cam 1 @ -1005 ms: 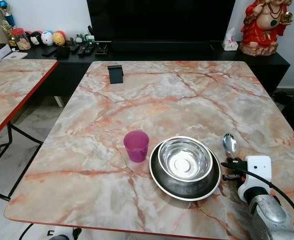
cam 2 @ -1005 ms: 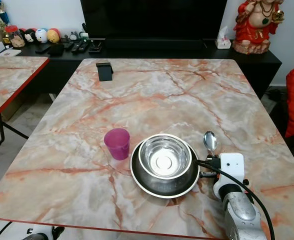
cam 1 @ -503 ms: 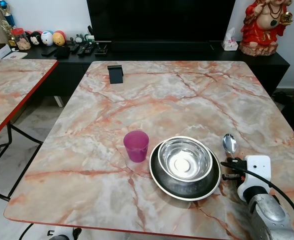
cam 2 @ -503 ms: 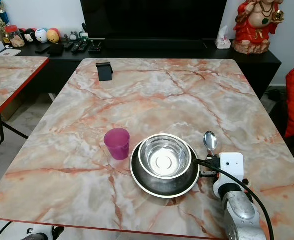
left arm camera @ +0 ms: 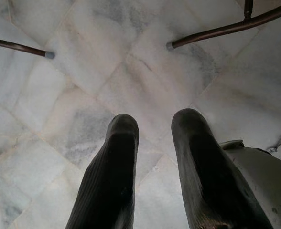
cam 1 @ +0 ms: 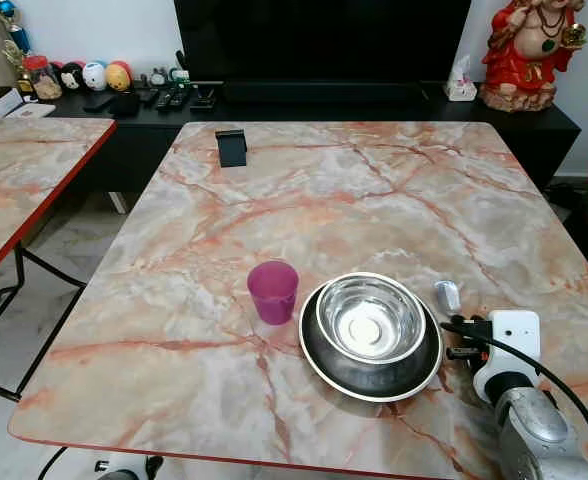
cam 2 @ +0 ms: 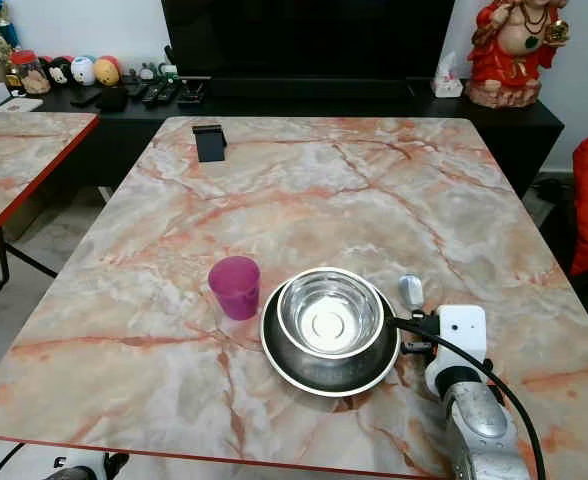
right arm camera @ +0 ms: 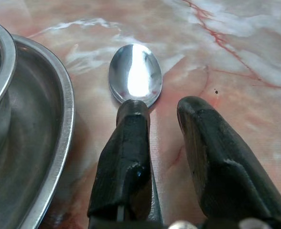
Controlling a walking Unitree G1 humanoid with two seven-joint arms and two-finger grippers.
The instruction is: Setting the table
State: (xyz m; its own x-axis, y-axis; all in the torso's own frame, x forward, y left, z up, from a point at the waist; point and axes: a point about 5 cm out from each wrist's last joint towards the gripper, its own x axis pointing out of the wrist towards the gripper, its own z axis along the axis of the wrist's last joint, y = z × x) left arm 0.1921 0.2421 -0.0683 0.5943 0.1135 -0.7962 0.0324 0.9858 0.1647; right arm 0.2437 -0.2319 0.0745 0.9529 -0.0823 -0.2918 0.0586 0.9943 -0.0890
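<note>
Low over the marble-patterned table (cam 1: pixel 304 200), the right gripper (right arm camera: pixel 164 112) is held with its ribbed black fingers parted, the spoon (right arm camera: pixel 135 74) lying under one finger. Beside it, a steel bowl (cam 1: pixel 371 318) is nested in a steel plate (cam 1: pixel 324 365); a purple cup (cam 1: pixel 273 291) stands just beyond. The left gripper (left arm camera: pixel 155 124) is hung over floor tiles, fingers slightly apart.

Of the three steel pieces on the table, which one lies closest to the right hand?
The spoon: its bowl lies just past the right hand, to the right of the plate and the bowl stacked on it.
</note>
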